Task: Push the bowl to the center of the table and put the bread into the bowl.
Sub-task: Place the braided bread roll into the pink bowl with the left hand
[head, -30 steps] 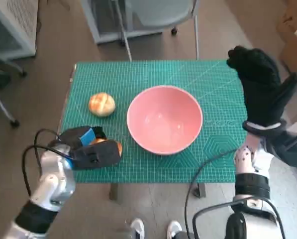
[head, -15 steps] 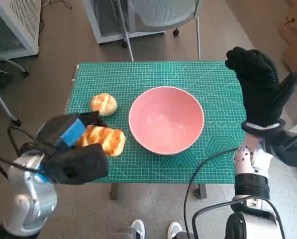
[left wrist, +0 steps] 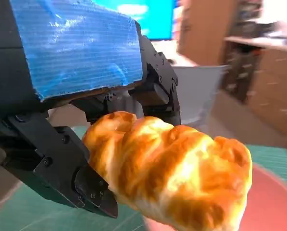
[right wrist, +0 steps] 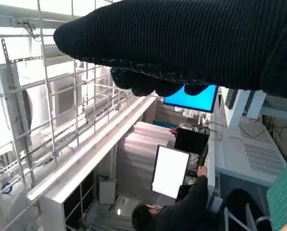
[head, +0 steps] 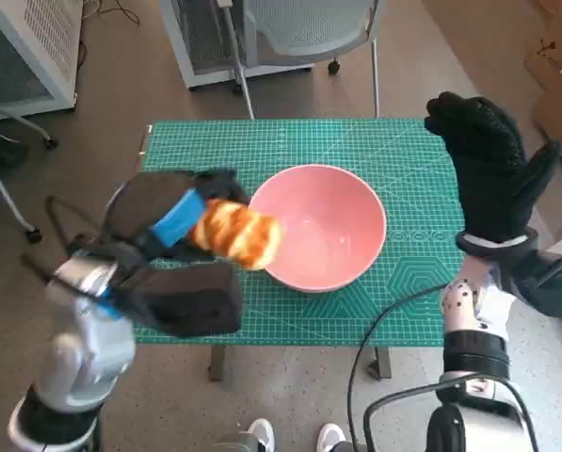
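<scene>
Golden braided bread roll is pinched at one end by the blue-taped black left hand, lifted at the rim of the pink bowl, approx. mid-table. Prob light, squashy, so gentle grip's needed. Gloved right hand is raised, spread, nothing held.

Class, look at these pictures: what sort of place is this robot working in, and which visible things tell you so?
Probably a lab or workshop: a green cutting mat covers the small table, a person sits at monitors, and tall wire racks line the wall.

We saw the pink bowl upright and empty mid-worktop. The golden braided bread was gripped in the left hand, raised at the bowl's left rim.
</scene>
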